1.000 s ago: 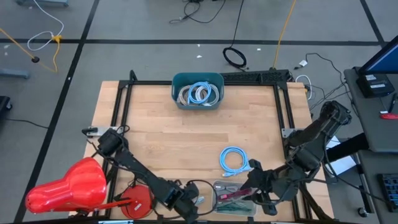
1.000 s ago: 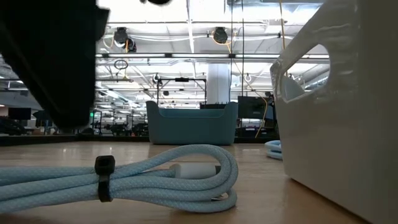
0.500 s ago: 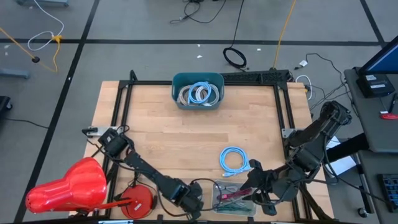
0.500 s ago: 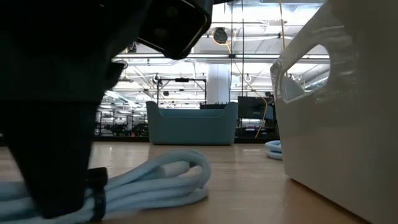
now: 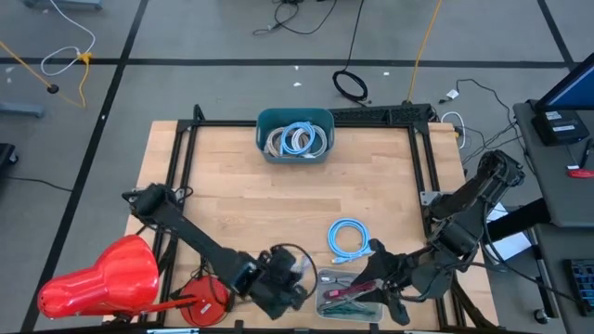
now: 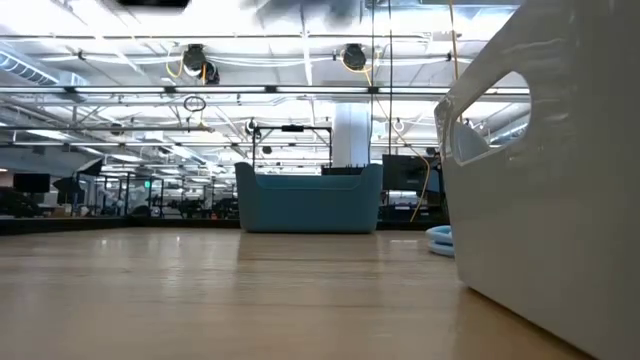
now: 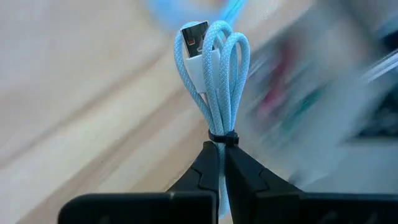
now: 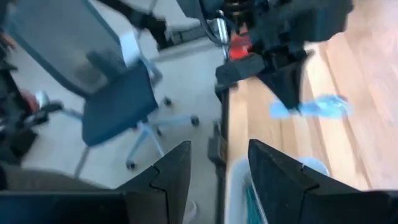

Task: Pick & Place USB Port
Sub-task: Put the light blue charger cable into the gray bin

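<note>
Two left fingers [image 7: 208, 171] clamped on bundled cable [image 7: 214, 74], loops above

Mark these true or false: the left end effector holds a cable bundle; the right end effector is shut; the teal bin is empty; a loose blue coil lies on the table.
1. The left end effector holds a light blue cable bundle. True.
2. The right end effector is shut. False: its fingers stand apart, holding nothing.
3. The teal bin is empty. False: coiled cables lie in it.
4. A loose blue coil lies on the table. True.
</note>
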